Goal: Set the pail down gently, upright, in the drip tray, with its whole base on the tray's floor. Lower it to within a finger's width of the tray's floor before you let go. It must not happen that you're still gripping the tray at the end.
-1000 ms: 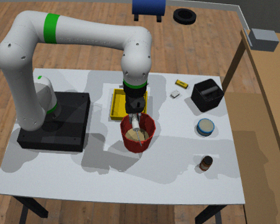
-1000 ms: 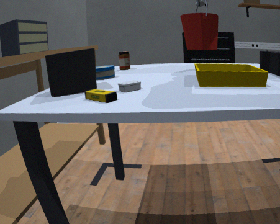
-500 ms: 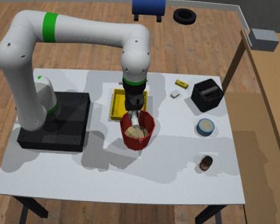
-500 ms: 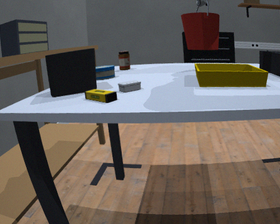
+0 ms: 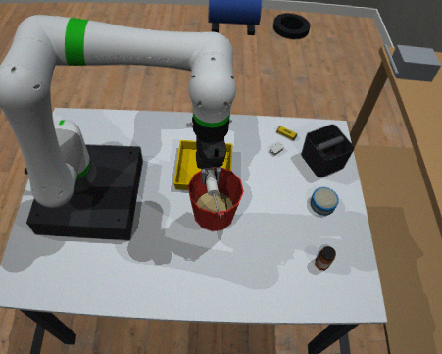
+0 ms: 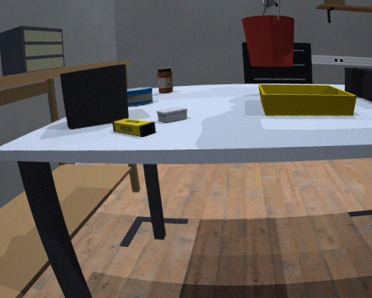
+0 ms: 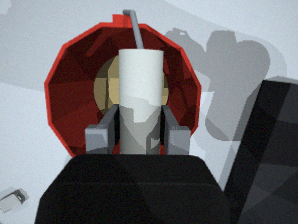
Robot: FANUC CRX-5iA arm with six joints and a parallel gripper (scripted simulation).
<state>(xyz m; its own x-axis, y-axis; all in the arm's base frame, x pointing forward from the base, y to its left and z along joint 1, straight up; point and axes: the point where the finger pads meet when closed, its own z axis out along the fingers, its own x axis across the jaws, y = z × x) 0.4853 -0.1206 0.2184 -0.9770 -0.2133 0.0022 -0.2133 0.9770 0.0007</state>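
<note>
The red pail (image 5: 215, 221) (image 6: 269, 41) (image 7: 62, 95) hangs upright in the air, with something tan at its bottom. My gripper (image 5: 211, 176) (image 6: 271, 0) (image 7: 140, 117) is shut on the white grip of its wire handle, above the pail's opening. The yellow drip tray (image 5: 178, 168) (image 6: 308, 105) stands on the table. In the exterior view the pail's base is clearly higher than the tray's rim, and the pail is farther back than the tray. In the top view the pail and gripper hide the tray's near right part. The tray is not seen in the wrist view.
The robot's black base (image 5: 117, 191) is left of the tray. To the right are a small white box (image 5: 276, 148) (image 6: 172, 115), a yellow-black box (image 5: 286, 132) (image 6: 131, 127), a black holder (image 5: 324, 157) (image 6: 95, 96), a blue-rimmed tin (image 5: 324, 201) (image 6: 140, 97) and a brown jar (image 5: 325, 258) (image 6: 165, 80).
</note>
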